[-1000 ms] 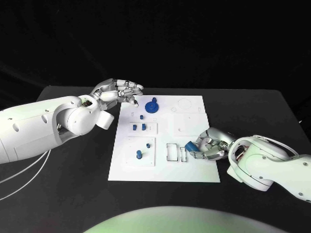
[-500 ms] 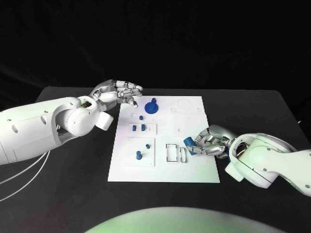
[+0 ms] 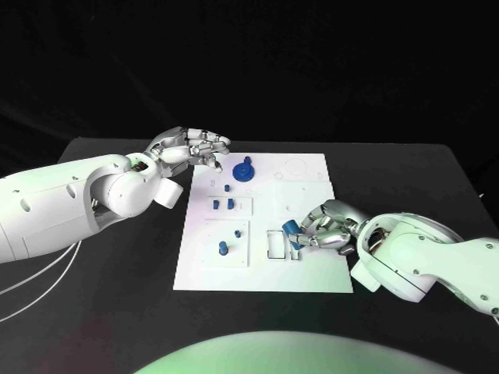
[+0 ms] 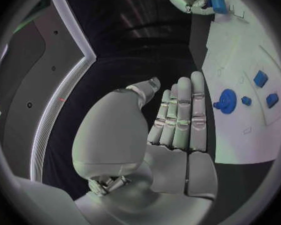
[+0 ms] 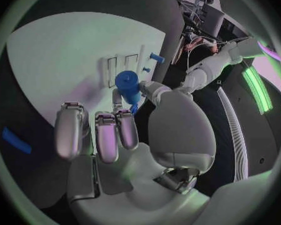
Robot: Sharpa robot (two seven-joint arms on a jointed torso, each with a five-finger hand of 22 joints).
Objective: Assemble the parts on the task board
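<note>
Holding a small blue part pinched in its fingers, the right hand stands over the lower right area of the task board, just beside the two narrow rectangular slots there. In the right wrist view the same part looks like a short blue cylinder with a rounded top, taken between the thumb and the fingertips, and its top stands free above them.

The left hand is at the upper left corner of the board, in the upper left of the head picture. Its fingers are curled inward and I see nothing between them, so I take it as partly open and empty.

Other blue pieces rest on the board: a round wheel-like part near the top, a small block in the middle left, and a peg lower down.

I judge that the held part is light and stiff, probably hard plastic with a smooth skin, so it may turn or slip in metal fingertips when it is pushed against an edge. It does not look fragile. A hold on its sides, low enough to keep it straight but leaving the end free, seems best to me. Whether it stands upright over a slot I cannot tell.
</note>
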